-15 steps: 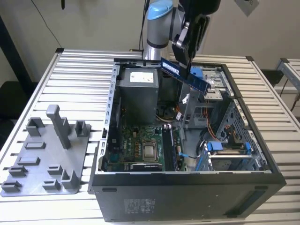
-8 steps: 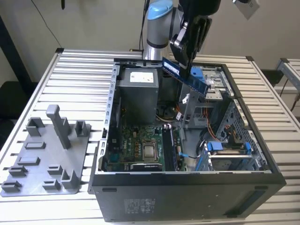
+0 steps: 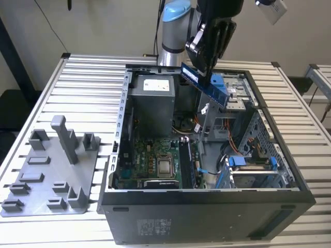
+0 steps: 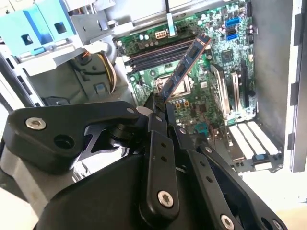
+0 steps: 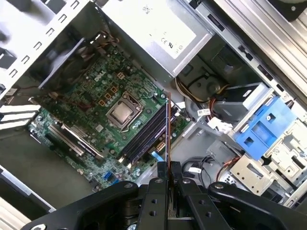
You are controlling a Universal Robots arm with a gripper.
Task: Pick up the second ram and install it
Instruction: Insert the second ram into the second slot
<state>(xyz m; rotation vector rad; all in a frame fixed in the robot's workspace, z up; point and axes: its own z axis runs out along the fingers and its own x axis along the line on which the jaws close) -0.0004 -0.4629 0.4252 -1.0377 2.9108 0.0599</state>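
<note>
A: Okay, your gripper (image 3: pixel 202 70) is squeezed tight on the second ram (image 3: pixel 209 87). You can see its black fingers (image 4: pixel 154 124) pinch the middle of the stick in both wrist views.

B: Yes, and your stick is up in the air. It hangs over the open computer case (image 3: pixel 207 206) and touches nothing but the fingers. In the exterior view it is tilted, and the end on the exterior view's right is lower.

A: Now look under it. Your green board (image 5: pixel 96 103) lies flat on the floor of the case. The shiny square chip holder (image 5: pixel 122 112) sits in the middle of the board.

B: Just beside that square are the long black slots (image 5: pixel 144 136). In the first wrist view your stick looks like a thin line above them.

A: The big grey power box (image 3: pixel 152 101) sits inside the case. It is near your stick, on the exterior view's left of it. A blue bracket (image 5: pixel 261 129) sits inside the case on the other side.

B: Out on the table (image 3: pixel 88 77), on the exterior view's left, you can see the grey holder tray (image 3: pixel 46 181). It is well apart from your gripper, and its tall post (image 3: pixel 66 137) stands upright
</note>
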